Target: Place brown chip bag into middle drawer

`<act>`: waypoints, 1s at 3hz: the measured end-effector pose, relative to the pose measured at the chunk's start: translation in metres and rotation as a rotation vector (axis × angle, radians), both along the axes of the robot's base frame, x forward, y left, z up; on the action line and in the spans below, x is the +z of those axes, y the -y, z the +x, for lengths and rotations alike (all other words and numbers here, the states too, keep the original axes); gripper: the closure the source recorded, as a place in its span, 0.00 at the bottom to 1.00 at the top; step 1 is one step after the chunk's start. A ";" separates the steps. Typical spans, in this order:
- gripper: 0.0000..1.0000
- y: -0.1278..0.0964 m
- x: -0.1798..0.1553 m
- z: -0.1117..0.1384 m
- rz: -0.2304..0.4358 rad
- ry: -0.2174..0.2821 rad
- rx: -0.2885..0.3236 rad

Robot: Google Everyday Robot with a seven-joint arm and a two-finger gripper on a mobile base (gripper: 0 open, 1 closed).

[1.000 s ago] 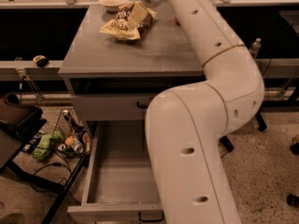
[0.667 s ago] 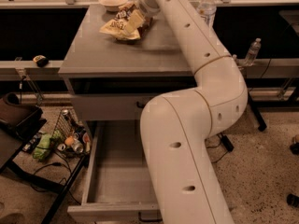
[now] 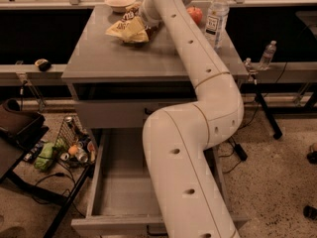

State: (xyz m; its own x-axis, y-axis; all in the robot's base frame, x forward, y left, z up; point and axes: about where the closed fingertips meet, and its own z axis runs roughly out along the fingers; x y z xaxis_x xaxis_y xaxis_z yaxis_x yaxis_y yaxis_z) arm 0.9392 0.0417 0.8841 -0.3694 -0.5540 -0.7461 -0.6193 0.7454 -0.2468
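The brown chip bag (image 3: pixel 131 15) lies at the back of the cabinet top (image 3: pixel 99 58); its upper part is dark with white print, its lower part pale yellow. My gripper (image 3: pixel 146 13) is right beside the bag on its right side, low over the cabinet top and largely hidden by my own arm. The middle drawer (image 3: pixel 116 192) is pulled out wide at the front of the cabinet. Its grey floor is bare where my arm (image 3: pixel 188 148) does not cover it.
A white bowl (image 3: pixel 120 2), a red apple (image 3: pixel 195 15) and a water bottle (image 3: pixel 217 13) stand at the back of the cabinet top. The shallower upper drawer (image 3: pixel 109 115) is closed. A wire basket of cans (image 3: pixel 74 145) sits on the floor at the left.
My gripper has come down and a little left, from above the bag to right beside it. My arm has shifted. The bag has not moved.
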 end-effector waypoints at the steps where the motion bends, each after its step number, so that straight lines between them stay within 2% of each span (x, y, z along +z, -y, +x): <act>1: 0.00 -0.019 0.007 0.002 0.080 0.006 0.002; 2: 0.19 -0.032 -0.007 0.001 0.117 -0.034 0.003; 3: 0.43 -0.035 -0.034 0.000 0.150 -0.100 -0.012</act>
State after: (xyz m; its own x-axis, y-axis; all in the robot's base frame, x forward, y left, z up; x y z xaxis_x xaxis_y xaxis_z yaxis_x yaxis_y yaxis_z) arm 0.9393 0.0772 0.8500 -0.4518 -0.4337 -0.7796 -0.6255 0.7771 -0.0698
